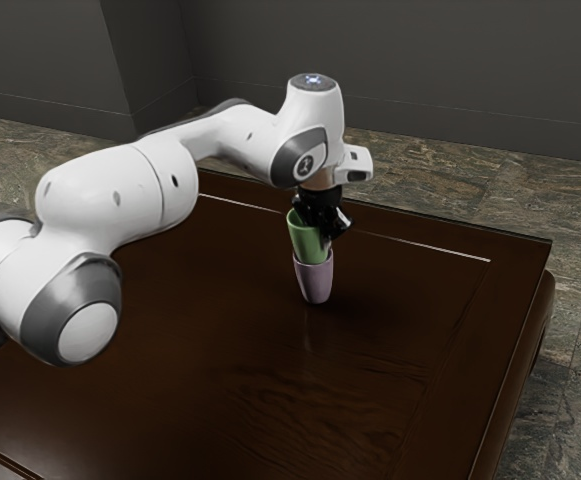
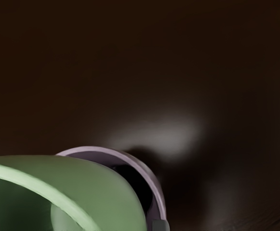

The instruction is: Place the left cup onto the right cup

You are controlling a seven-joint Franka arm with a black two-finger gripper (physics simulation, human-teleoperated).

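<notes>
A green cup sits with its base inside a lilac cup that stands upright near the middle of the dark wooden table. My black gripper is at the green cup's rim, its fingers pinching the cup's wall on the side toward the exterior view's right. Under my hand in the wrist view, the green cup looms large, and the lilac cup's rim curves out from beneath it.
The table has a raised lip along its far edge and a drop-off on the exterior view's right. My white arm crosses the table's left part. A stone floor surrounds the table.
</notes>
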